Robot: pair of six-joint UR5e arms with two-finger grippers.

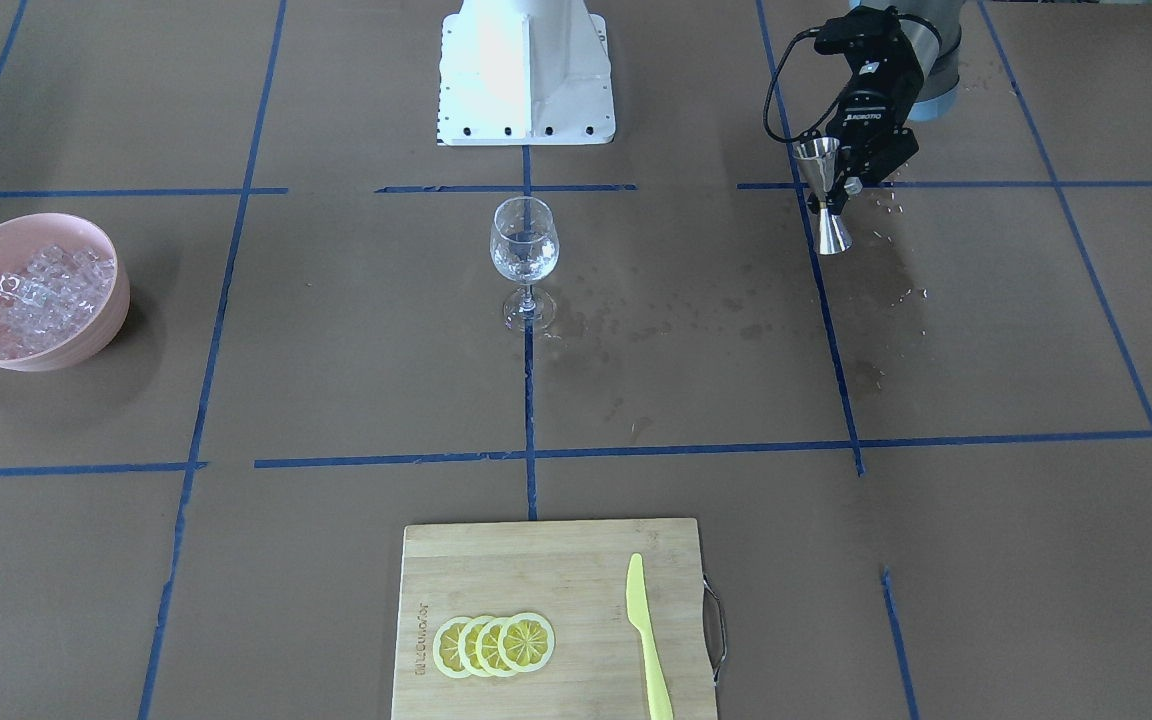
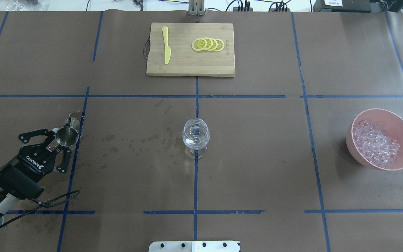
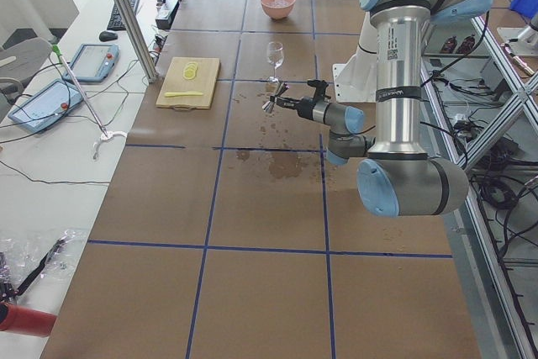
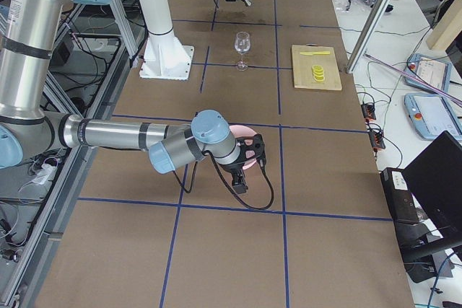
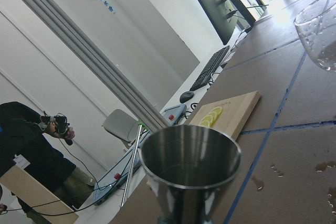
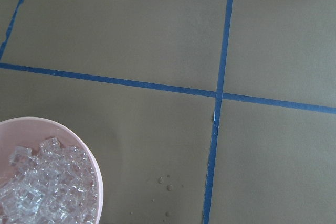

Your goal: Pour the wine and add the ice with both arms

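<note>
My left gripper point(image 1: 844, 188) is shut on a steel jigger point(image 1: 824, 195) and holds it slightly tilted over the table, well to the side of the wine glass point(image 1: 524, 248). In the left wrist view the jigger's cup point(image 5: 190, 156) looks empty. The overhead view shows the left gripper point(image 2: 61, 141), the jigger point(image 2: 67, 135) and the glass point(image 2: 196, 135), which stands upright at the table's middle and is wet inside. The ice point(image 2: 376, 144) fills a pink bowl point(image 2: 399, 122). My right gripper point(image 4: 249, 160) hangs by the bowl; it is open. The right wrist view shows ice point(image 6: 47, 190) at its lower left.
A wooden cutting board point(image 2: 180, 66) at the far side carries lemon slices point(image 2: 208, 44) and a yellow knife point(image 2: 166, 44). The white pedestal base point(image 1: 526, 75) stands behind the glass. Wet spots point(image 2: 135, 140) mark the brown paper between jigger and glass.
</note>
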